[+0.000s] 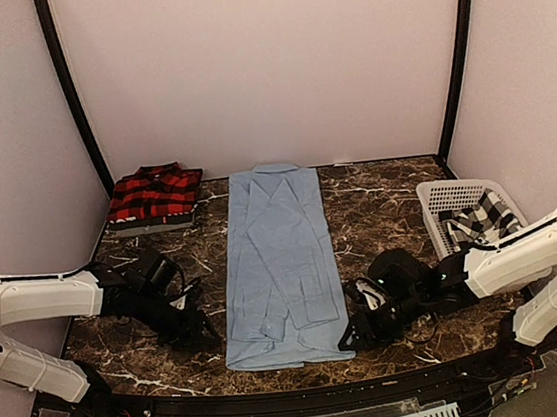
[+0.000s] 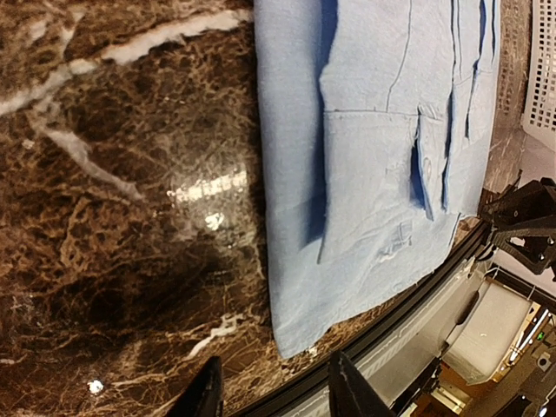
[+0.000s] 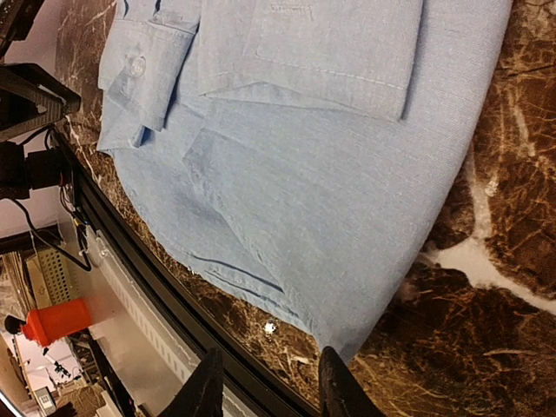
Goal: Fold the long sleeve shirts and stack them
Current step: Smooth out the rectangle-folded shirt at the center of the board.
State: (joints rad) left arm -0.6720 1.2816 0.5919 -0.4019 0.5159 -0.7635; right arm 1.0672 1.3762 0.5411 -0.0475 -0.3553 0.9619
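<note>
Basket: a white lattice basket [image 1: 445, 193] sits at the right side of the marble table [image 1: 379, 207], toward the back; its wall also shows at the top right edge of the left wrist view [image 2: 546, 69]
Basket contents: the black-and-white checked shirt [image 1: 481, 216] lies bunched inside it; the right arm crosses in front and hides part of the cloth
Light blue shirt: the light blue shirt [image 1: 280, 264] lies flat in the middle of the table as a long narrow strip, collar toward the back wall, hem near the front edge; its sleeves are folded in over the body, cuffs near the hem [image 2: 373, 156] [image 3: 330, 156]
Plaid shirt: the red-and-black plaid shirt [image 1: 155, 194] lies folded at the back left corner, well apart from the blue one
Left gripper: the left gripper [image 1: 204, 330] is low over bare marble just left of the blue shirt's near corner; its fingers stand apart with nothing between them [image 2: 274, 395]
Right gripper: the right gripper [image 1: 352, 339] is just beside the blue shirt's near right corner; its fingers are spread, holding nothing [image 3: 269, 387]
</note>
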